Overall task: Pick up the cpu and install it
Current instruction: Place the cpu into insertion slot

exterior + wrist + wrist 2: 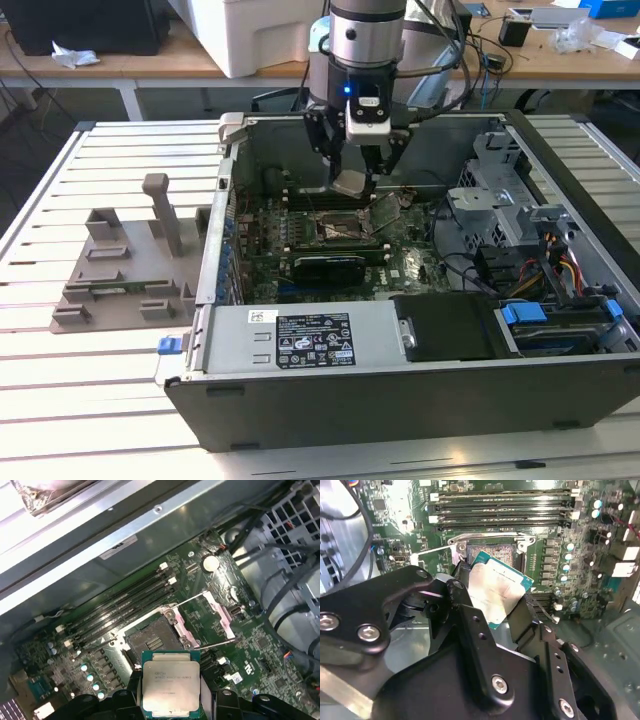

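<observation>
Gripping the cpu (171, 687) with the gripper (352, 180): black fingers (470, 625) clamped on two opposite edges, silvery top plate visible in both wrist views. Hanging inside the open computer case (400, 420), held clear above the green motherboard (400, 265), no contact with it. Looks slightly tilted in the exterior view. Just beside it in both wrist views: open socket (155, 641), contact field bare, metal retaining frame (220, 614) swung up to one side. Cannot tell exact alignment of cpu over socket. Past the socket: rows of long memory slots (500, 510). Outside the case, at the exterior view's left: grey holder tray (120, 270) on slatted table (60, 400), well apart from gripper.
</observation>
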